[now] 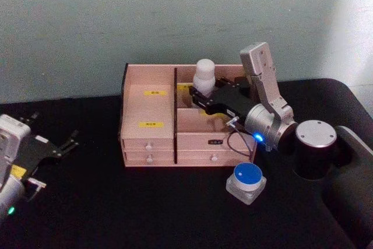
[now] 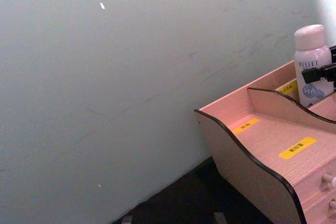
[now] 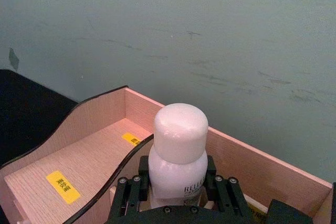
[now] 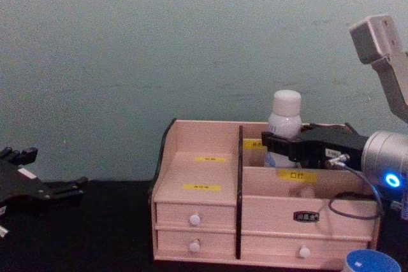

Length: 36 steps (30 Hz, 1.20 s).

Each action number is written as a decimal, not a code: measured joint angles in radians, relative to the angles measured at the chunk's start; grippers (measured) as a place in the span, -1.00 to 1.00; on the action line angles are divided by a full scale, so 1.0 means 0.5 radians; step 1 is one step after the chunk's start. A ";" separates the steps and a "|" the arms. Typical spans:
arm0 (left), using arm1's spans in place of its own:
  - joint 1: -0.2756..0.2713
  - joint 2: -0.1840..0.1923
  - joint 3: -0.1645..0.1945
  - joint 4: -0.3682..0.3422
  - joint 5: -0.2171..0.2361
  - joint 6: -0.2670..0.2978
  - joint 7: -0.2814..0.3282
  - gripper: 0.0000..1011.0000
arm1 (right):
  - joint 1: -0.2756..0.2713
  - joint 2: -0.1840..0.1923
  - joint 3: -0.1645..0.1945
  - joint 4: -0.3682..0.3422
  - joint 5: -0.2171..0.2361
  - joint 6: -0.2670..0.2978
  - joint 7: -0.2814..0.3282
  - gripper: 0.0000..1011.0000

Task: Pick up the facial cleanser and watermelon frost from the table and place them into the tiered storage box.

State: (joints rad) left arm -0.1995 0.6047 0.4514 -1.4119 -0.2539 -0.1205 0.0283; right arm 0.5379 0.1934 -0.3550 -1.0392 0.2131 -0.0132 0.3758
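The facial cleanser (image 1: 204, 74), a white bottle with a rounded cap, stands upright in the back right compartment of the tiered storage box (image 1: 148, 109). My right gripper (image 1: 201, 94) is shut on its body from the right, a black finger (image 3: 128, 192) on each side. The left wrist view shows the bottle (image 2: 312, 61) above the box's curved side (image 2: 252, 150). The watermelon frost (image 1: 246, 179), a small clear jar with a blue lid, rests on the table just in front of the box's right corner. Far to the left, my left gripper (image 1: 69, 143) is parked open above the table.
The box sits on a black table (image 1: 145, 208) against a pale green wall (image 1: 116, 16). My right arm's elbow and cable (image 1: 274, 126) hang over the box's right front, close above the jar. Bare tabletop lies between the left gripper and the box.
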 joint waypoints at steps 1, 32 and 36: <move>0.000 0.000 0.000 0.000 0.000 0.000 0.000 0.98 | 0.000 0.000 0.000 0.000 0.000 0.000 0.000 0.17; 0.000 0.000 0.000 0.000 0.000 0.000 0.000 0.98 | -0.018 0.009 0.004 -0.037 0.002 -0.009 -0.005 0.98; 0.000 0.000 0.000 0.000 0.000 0.000 0.000 0.98 | -0.062 0.029 0.023 -0.128 0.007 -0.005 -0.008 0.98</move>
State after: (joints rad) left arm -0.1995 0.6047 0.4514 -1.4120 -0.2539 -0.1205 0.0283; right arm 0.5070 0.2080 -0.3438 -1.1030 0.2166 -0.0156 0.3718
